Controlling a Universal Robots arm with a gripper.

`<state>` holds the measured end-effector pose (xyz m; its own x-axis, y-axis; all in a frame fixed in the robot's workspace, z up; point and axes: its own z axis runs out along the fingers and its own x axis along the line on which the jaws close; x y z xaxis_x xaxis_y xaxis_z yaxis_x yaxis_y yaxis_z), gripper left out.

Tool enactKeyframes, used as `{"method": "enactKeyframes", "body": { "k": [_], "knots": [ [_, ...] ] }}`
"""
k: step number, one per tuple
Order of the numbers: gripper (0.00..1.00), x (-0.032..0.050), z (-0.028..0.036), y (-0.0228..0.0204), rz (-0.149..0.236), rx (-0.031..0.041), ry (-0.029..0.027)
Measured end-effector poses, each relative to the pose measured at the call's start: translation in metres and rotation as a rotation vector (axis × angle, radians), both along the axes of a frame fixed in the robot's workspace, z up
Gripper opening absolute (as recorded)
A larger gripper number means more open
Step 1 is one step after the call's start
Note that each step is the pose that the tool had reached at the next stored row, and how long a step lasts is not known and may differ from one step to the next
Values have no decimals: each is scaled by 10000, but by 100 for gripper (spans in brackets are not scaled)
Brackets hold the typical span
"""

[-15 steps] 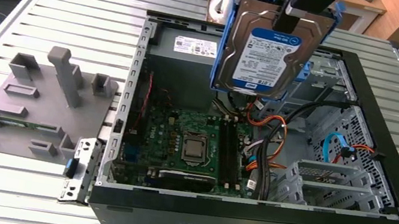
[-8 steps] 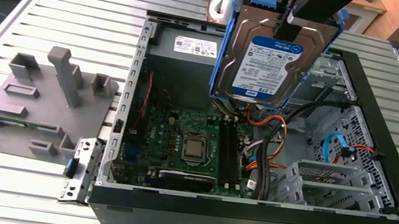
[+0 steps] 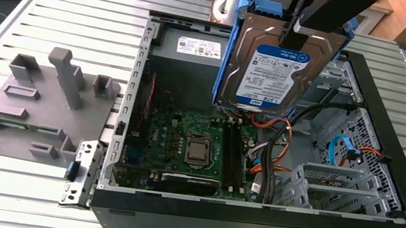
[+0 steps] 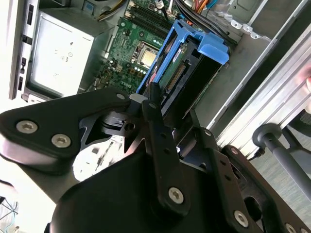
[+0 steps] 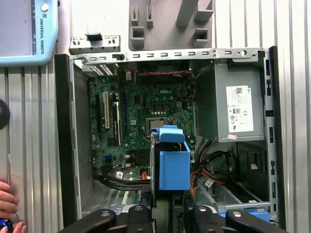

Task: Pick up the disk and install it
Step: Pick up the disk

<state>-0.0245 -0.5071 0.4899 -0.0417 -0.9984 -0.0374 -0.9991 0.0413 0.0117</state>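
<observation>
The disk (image 3: 276,70), a silver hard drive with a white-and-blue label in a blue plastic bracket, hangs upright above the open computer case (image 3: 394,152). My gripper (image 3: 299,34) is shut on its upper part, black fingers clamping both faces. In the second wrist view the disk (image 4: 187,68) shows edge-on beyond the gripper (image 4: 175,116), over the motherboard. In the first wrist view the blue bracket of the disk (image 5: 173,167) stands just past the gripper (image 5: 167,211), above the case's middle.
Inside the case lie the motherboard (image 3: 190,143), a grey power supply box (image 3: 190,43), cables and a metal drive cage (image 3: 340,180). A grey fixture plate (image 3: 31,104) sits at the exterior view's left. A person's hand (image 5: 7,204) rests on the slatted table.
</observation>
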Motion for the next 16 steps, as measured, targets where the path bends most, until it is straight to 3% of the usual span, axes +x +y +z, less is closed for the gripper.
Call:
{"method": "enactKeyframes", "body": {
  "k": [11, 16],
  "knots": [
    [35, 0, 0, -159, 0, 1, 0],
    [35, 0, 0, -180, 0, 0, 0]
  ]
}}
